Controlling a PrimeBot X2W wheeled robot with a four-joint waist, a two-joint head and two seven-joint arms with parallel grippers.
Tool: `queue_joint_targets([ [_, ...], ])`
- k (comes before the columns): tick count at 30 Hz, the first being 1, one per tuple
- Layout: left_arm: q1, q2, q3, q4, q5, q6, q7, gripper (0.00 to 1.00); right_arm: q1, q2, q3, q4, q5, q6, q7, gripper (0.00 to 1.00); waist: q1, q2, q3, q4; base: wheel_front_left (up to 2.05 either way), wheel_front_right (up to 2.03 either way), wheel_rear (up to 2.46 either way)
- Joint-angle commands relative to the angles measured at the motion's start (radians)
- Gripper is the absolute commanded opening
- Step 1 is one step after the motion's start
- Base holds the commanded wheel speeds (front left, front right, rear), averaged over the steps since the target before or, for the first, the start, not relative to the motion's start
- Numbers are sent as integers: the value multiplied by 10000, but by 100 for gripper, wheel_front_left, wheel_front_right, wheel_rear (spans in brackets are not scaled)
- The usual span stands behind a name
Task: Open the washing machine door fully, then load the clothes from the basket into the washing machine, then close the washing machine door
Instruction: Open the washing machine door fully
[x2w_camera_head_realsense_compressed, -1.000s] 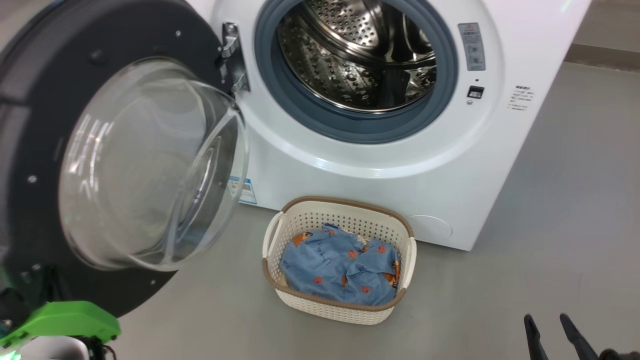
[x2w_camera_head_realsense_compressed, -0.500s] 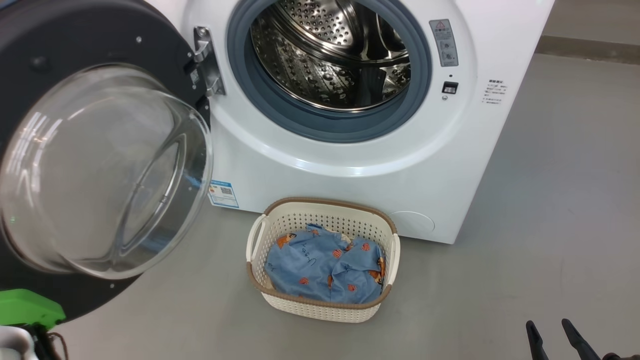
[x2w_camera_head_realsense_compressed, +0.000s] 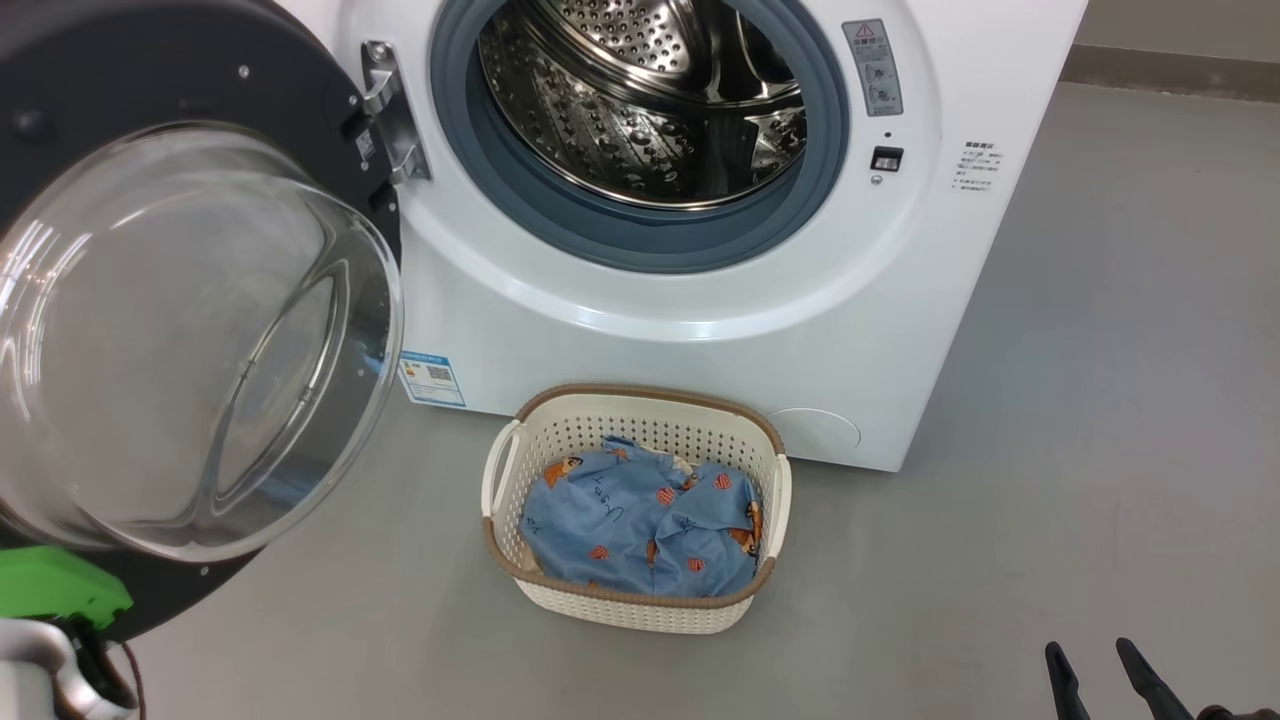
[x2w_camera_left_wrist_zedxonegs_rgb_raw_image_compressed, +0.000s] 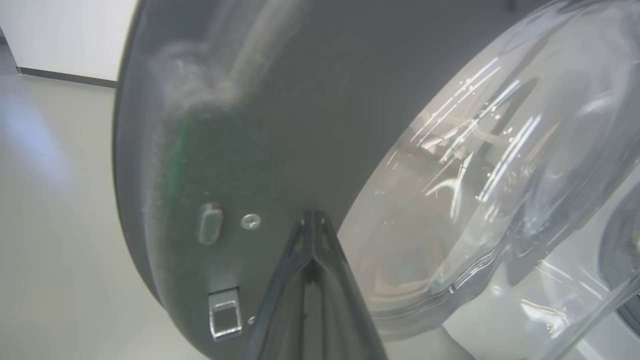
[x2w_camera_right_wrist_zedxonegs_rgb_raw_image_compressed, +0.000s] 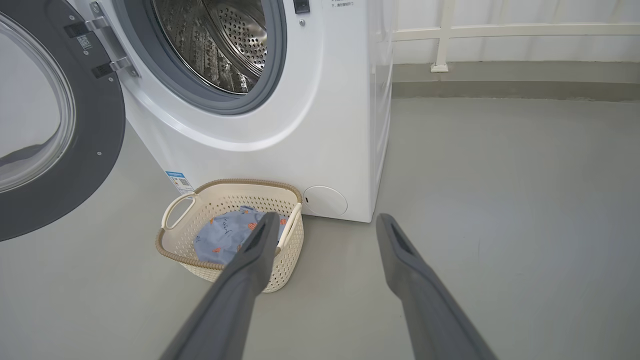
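The white washing machine (x2w_camera_head_realsense_compressed: 700, 330) stands ahead with its steel drum (x2w_camera_head_realsense_compressed: 640, 90) exposed. Its door (x2w_camera_head_realsense_compressed: 60, 90) hangs open at the left on a metal hinge (x2w_camera_head_realsense_compressed: 385, 110), the glass bowl (x2w_camera_head_realsense_compressed: 190, 340) bulging toward me. On the floor in front sits the cream basket (x2w_camera_head_realsense_compressed: 630, 610), holding blue clothes (x2w_camera_head_realsense_compressed: 630, 525) with orange prints. My left gripper (x2w_camera_left_wrist_zedxonegs_rgb_raw_image_compressed: 312, 216) is shut and empty, its tips at the door's dark inner rim (x2w_camera_left_wrist_zedxonegs_rgb_raw_image_compressed: 240, 125) beside the glass. My right gripper (x2w_camera_head_realsense_compressed: 1088, 650) is open and empty, low at the right, well clear of the basket (x2w_camera_right_wrist_zedxonegs_rgb_raw_image_compressed: 175, 247).
Grey floor (x2w_camera_head_realsense_compressed: 1100, 400) lies open to the right of the machine. A white railing (x2w_camera_right_wrist_zedxonegs_rgb_raw_image_compressed: 500, 31) and a low kerb run along the back. A metal latch (x2w_camera_left_wrist_zedxonegs_rgb_raw_image_compressed: 225, 315) sits on the door rim near my left fingers. A green arm part (x2w_camera_head_realsense_compressed: 60, 590) shows under the door.
The door has swung further open, away from the drum opening. The camera has shifted, so the whole scene slid left. My right gripper stayed open.
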Motion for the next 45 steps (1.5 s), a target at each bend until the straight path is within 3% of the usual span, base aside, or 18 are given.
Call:
queue_joint_targets([
  [1, -553, 336, 347, -141, 303, 66, -81, 0, -409, -201, 287, -164, 29, 16, -120, 100, 0, 0, 11, -12, 0, 0, 0],
  [10, -896, -97, 709, 8, 885, 190, -81, 0, -451, -179, 341, -114, 45, 16, -120, 100, 0, 0, -43, -56, 0, 0, 0],
  [16, -848, -321, 1071, -128, 1107, 3, -81, 0, -407, -113, 288, -124, 32, 16, -120, 100, 0, 0, -124, -8, 0, 0, 0],
  [22, -527, -202, 1496, -477, 1091, -667, -81, 0, -372, -9, 282, -148, 39, 16, -120, 100, 0, 0, -180, 86, 0, 0, 0],
  [29, -150, -81, 1818, -1164, 931, -1934, -81, 0, -397, 123, 259, -122, 32, 16, -120, 100, 0, 0, -233, 148, 0, 0, 0],
  [30, -99, -194, 1785, -1327, 946, -2049, -82, 7, -402, 142, 265, -120, 29, 16, -120, 100, 0, 0, -244, 149, 0, 0, 0],
  [32, 24, -430, 1642, -1783, 1063, -2265, -82, 38, -416, 167, 284, -116, 26, 16, -120, 100, 0, 0, -254, 143, 0, 0, 0],
  [34, 163, -668, 1450, -2341, 1190, -2469, -82, 100, -442, 185, 294, -113, 23, 16, -120, 100, 0, 0, -256, 127, 0, 0, 0],
  [38, 476, -1033, 1013, -3236, 1229, -2792, -82, 100, -461, 209, 327, -100, 22, 16, -120, 100, 0, 0, -282, 64, 0, 0, 0],
  [45, 1062, -1198, -18, -4419, 1103, -2933, -82, 100, -561, 229, 391, -137, 27, 16, -120, 100, 0, 0, -347, -251, 0, 0, 0],
])
